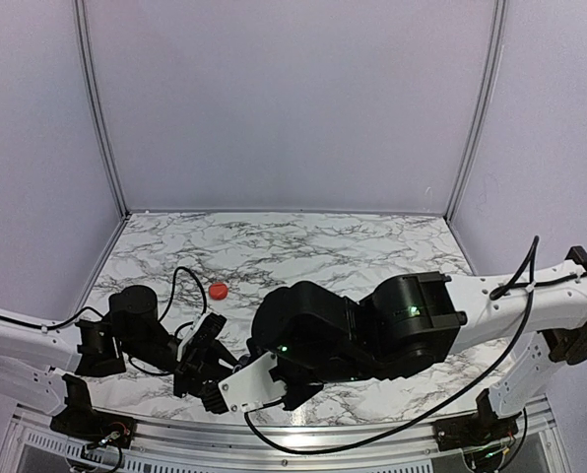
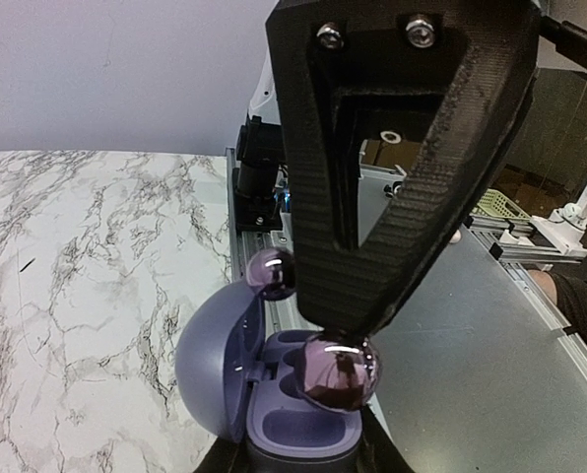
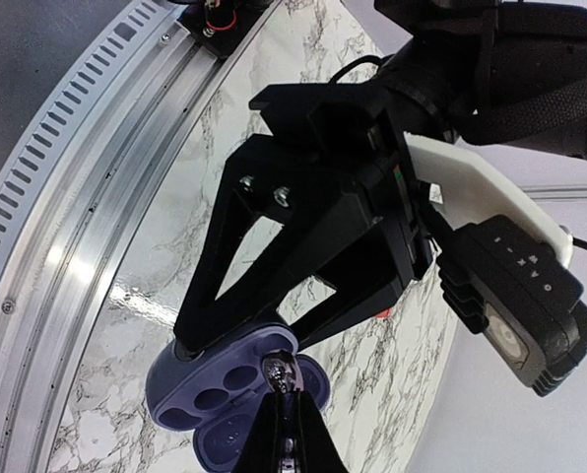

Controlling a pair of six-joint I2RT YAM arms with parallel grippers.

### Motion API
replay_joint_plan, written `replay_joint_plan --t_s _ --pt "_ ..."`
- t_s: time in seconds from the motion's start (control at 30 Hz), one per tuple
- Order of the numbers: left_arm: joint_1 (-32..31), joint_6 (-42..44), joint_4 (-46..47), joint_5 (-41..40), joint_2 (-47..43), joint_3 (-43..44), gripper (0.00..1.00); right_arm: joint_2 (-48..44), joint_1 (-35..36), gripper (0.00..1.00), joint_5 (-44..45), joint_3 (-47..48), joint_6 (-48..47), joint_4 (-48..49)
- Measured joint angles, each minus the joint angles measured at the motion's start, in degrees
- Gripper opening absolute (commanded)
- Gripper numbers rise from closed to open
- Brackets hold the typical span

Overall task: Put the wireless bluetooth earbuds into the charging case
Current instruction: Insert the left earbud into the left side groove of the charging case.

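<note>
The purple charging case (image 2: 293,419) is open, its lid (image 2: 210,370) swung to the left. My left gripper (image 2: 298,461) is shut on its base, at the table's near edge (image 1: 205,365). My right gripper (image 3: 284,396) is shut on a glossy silvery-purple earbud (image 3: 282,371) and holds it just over the case's sockets (image 3: 225,379). The same earbud (image 2: 341,370) shows above the far socket. Its other end shows beyond the lid's rim. The case is hidden under the arms in the top view.
A small red thing (image 1: 218,291) lies on the marble table (image 1: 303,246) behind the left arm. A metal rail (image 2: 451,335) runs along the near table edge. The right arm (image 1: 372,325) reaches across to the left. A black cable (image 1: 180,281) loops by the left arm.
</note>
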Motion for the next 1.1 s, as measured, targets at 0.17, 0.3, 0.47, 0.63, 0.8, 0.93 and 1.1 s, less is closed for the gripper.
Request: replay_joint_plan --t_s 0.17,0.3,0.47,0.63,0.8,0.93,1.1 --pt "0.0 0.0 0.0 0.3 0.0 0.0 0.00 0.1 0.6 0.01 -0.6 -0.3 -0.5 0.0" --pt "0.0 0.0 -0.2 0.2 0.0 0.0 0.00 0.4 0.8 0.01 -0.5 -0.5 -0.9 0.0" --pt "0.0 0.0 -0.3 0.3 0.0 0.0 0.00 0.7 0.9 0.01 0.7 -0.5 -1.2 0.1" --pt "0.0 0.0 -0.4 0.2 0.1 0.0 0.00 0.8 0.9 0.02 2.0 -1.0 -1.5 0.8" --pt "0.0 -0.1 -0.5 0.2 0.3 0.0 0.00 1.1 0.9 0.03 2.4 -1.1 -1.7 1.0" --pt "0.0 -0.1 -0.5 0.2 0.4 0.0 0.00 1.3 1.0 0.05 2.6 -1.1 -2.0 1.1" --pt "0.0 -0.1 -0.8 0.2 0.7 0.0 0.00 1.9 1.2 0.06 3.7 -1.1 -2.3 1.2"
